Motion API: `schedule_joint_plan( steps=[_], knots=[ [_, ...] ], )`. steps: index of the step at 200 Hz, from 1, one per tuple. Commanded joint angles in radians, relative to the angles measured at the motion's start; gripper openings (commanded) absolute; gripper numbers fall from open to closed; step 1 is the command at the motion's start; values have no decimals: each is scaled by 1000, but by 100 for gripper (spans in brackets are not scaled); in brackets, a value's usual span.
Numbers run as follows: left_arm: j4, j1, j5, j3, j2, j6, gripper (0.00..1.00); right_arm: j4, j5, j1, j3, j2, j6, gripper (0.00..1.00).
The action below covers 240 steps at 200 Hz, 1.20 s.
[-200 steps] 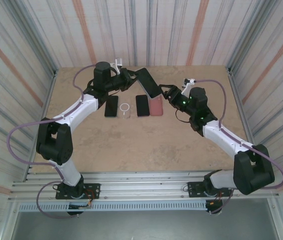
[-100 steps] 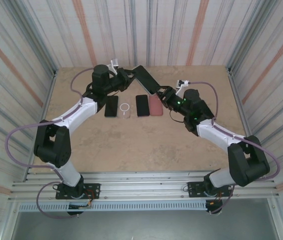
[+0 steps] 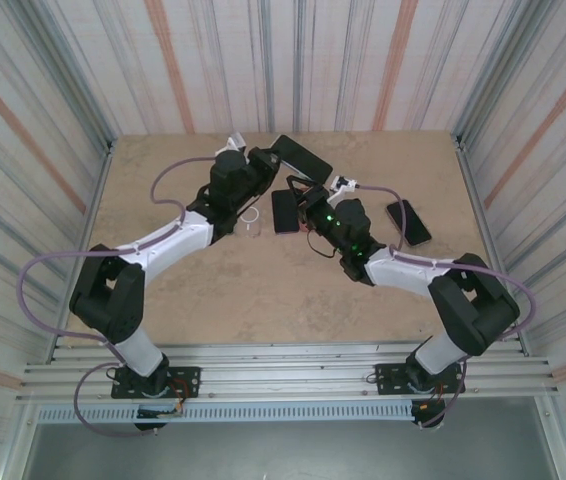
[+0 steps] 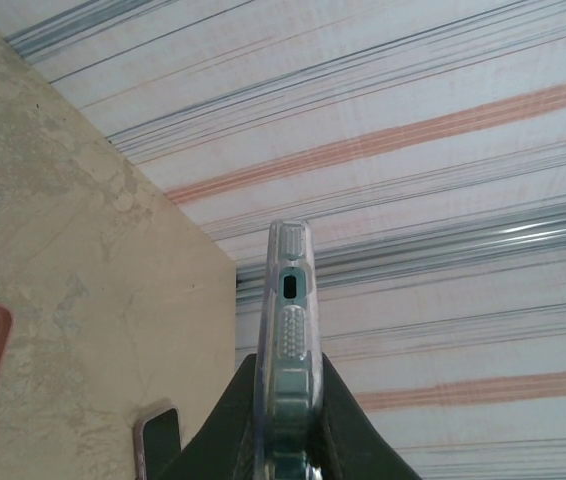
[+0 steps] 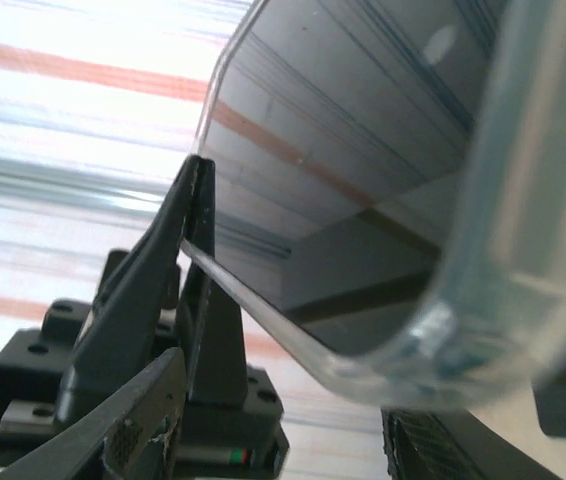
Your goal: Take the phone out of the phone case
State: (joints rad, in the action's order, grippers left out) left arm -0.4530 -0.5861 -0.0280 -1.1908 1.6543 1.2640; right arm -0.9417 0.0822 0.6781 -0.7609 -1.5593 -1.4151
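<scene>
Clear plastic phone case (image 4: 290, 300), the dark phone (image 5: 363, 200) inside it, hung over the far table (image 4: 83, 250), clamped in the left gripper (image 4: 288, 368) on its outstretched arm. The right gripper (image 3: 301, 188), arm folded leftward, straddled a case corner; whether it gripped was unclear.

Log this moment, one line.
left end effector: shut on cased phone, raised above table | right end effector: at cased phone, grip unclear | extraction: not yet done

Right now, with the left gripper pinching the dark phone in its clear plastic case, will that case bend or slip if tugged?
The clear plastic case probably bends: its thin lip curls round the dark phone. Its ribbed edge likely resists slipping in the left gripper.
</scene>
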Motion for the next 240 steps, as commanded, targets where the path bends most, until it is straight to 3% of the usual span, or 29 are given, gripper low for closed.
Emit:
schedule_joint_plan(
  steps=[1, 75, 116, 153, 201, 218, 240],
  knots=[
    [-108, -23, -123, 16, -70, -23, 7, -150, 169, 10, -24, -49, -46, 52],
    [-167, -43, -187, 67, -87, 18, 4, -240, 223, 7, -83, -113, -77, 40],
    [-174, -47, -182, 87, -75, 145, 4, -254, 231, 6, -86, -119, -85, 27],
    [-169, -50, -174, 89, -78, 162, 7, -263, 205, 0, -100, -124, -73, 18],
    [-168, -50, -181, 101, -88, 156, 16, -278, 190, -16, -86, -117, -53, 8],
    [-171, -50, -173, 103, -88, 158, 26, -278, 175, -23, -86, -109, -35, 1],
    [-175, -50, -162, 105, -90, 151, 44, -278, 149, -33, -84, -100, -13, 0]
  ],
)
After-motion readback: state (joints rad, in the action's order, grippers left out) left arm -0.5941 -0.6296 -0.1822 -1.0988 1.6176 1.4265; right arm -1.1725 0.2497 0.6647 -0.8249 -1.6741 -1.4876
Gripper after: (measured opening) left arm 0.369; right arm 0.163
